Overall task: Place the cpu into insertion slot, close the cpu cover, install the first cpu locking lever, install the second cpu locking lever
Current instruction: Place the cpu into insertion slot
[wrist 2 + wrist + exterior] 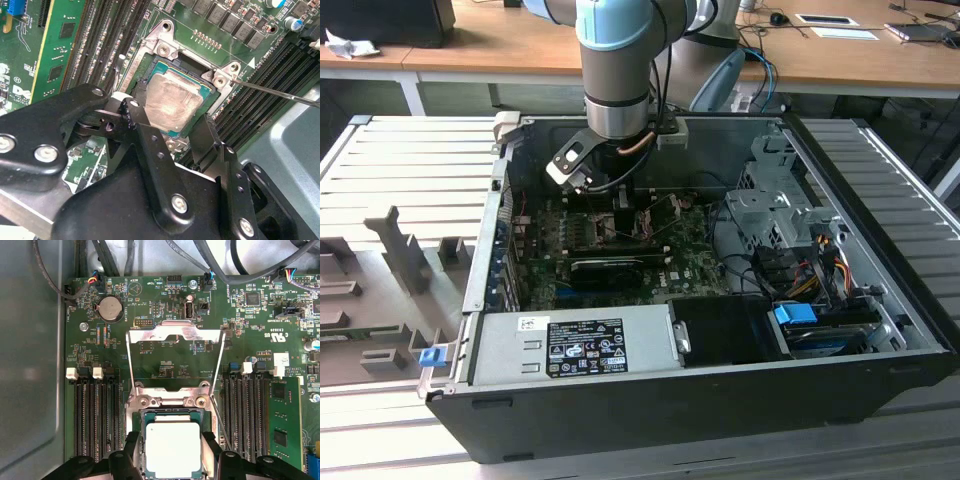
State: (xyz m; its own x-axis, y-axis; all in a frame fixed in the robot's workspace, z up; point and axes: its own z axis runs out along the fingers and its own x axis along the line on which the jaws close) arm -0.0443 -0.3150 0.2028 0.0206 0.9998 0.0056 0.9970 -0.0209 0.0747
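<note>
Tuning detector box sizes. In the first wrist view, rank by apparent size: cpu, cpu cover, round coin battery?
1. cpu cover, open; its tilt may skew how big it looks.
2. cpu, partly cut off by the picture's edge.
3. coin battery, clearly the smallest.

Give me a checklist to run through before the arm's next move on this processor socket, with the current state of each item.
1. The cpu is inside the rim of the insertion slot in both wrist views: ok.
2. The cpu lies flat and fully seated: cannot tell.
3. The cpu cover is flipped back, clear of the socket, in the first wrist view: ok.
4. The thin locking lever is swung free, not across the cpu, in the second wrist view: ok.
5. The gripper is not gripping the cpu: ok; it straddles the chip.
</note>
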